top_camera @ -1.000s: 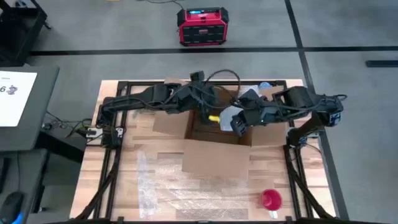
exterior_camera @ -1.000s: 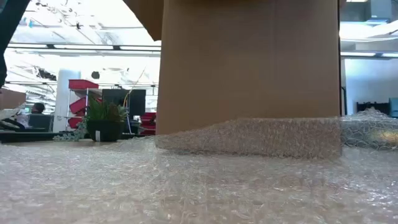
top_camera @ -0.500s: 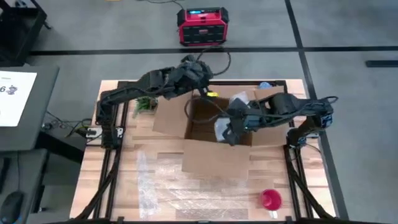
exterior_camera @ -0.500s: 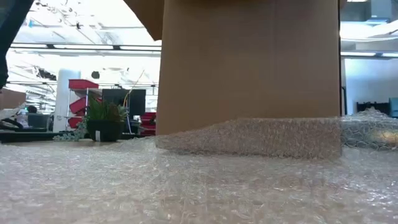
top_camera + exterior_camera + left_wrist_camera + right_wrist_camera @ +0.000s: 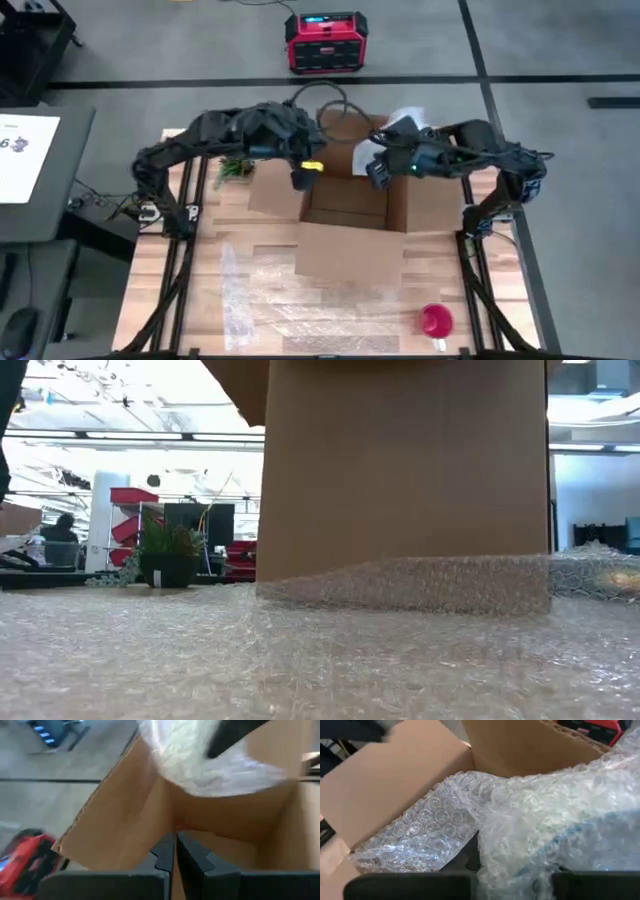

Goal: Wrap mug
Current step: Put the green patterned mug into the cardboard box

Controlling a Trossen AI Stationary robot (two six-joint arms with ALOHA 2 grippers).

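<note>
A bluish shape shows inside a crumpled bundle of bubble wrap. My right gripper is shut on this bundle over the far right corner of the open cardboard box. My left gripper hovers shut at the box's far left corner, with nothing between its fingers. Seen from there, the bundle hangs over the box's inside. A flat sheet of bubble wrap lies on the table in front of the box and reaches under its near wall. My right gripper holds the crumpled bubble wrap clear of the box and the table. The wrap bulges over my fingers in my own wrist view and hides the place of contact. From the left wrist, one dark finger lies across the bundle's outer layer.
The box's flaps stand open: one to the left, one toward the near edge, one to the right. A small potted plant stands left of the box. A red mug sits near the front right corner.
My right gripper has risen out of the box and gone toward the far edge, carrying the bundle up over the far right corner. My left gripper has drawn out of the box, swung toward the far edge, then come back to the box's far left corner.
</note>
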